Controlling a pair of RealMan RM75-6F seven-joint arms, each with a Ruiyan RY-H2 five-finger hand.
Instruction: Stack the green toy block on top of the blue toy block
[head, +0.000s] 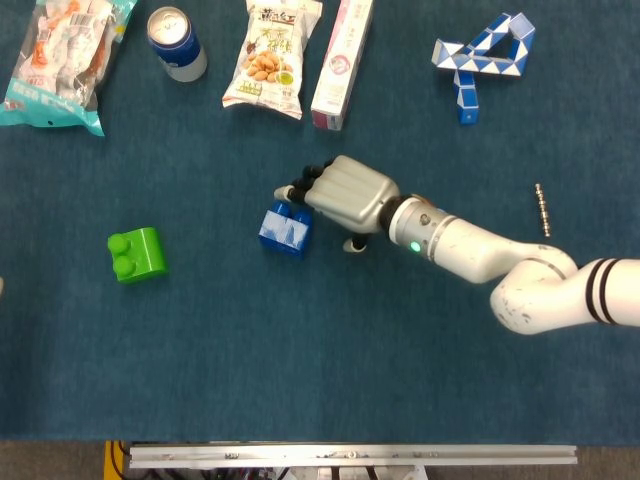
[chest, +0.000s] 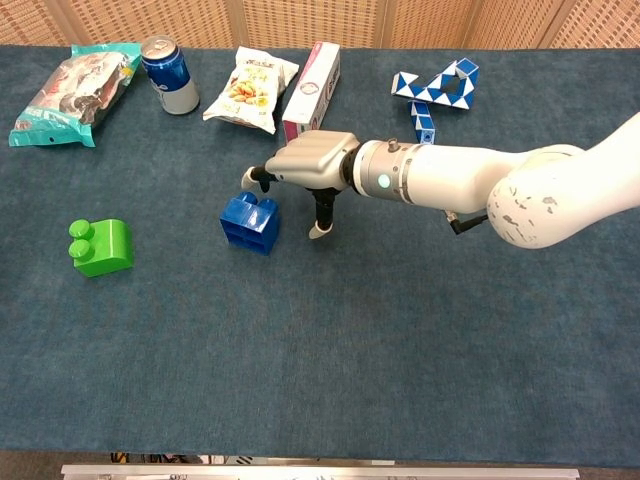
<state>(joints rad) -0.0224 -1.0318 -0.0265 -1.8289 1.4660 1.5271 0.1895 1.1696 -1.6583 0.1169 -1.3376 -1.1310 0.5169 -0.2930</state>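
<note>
The blue toy block (head: 285, 229) (chest: 250, 221) stands on the dark blue table mat near the middle. The green toy block (head: 138, 254) (chest: 100, 246) lies alone well to its left. My right hand (head: 345, 195) (chest: 305, 165) hovers just right of and slightly behind the blue block, palm down, fingers spread, holding nothing. Its fingertips (chest: 256, 176) reach over the block's far edge; I cannot tell whether they touch it. The thumb (chest: 320, 222) points down at the mat beside the block. Only a fingertip of my left hand shows, at the head view's left edge.
Along the far edge lie a snack bag (chest: 70, 90), a blue can (chest: 168, 74), a nut packet (chest: 245, 88) and a pink-and-white box (chest: 312, 85). A blue-white snake puzzle (chest: 435, 92) sits far right. A small bead chain (head: 542, 210) lies right.
</note>
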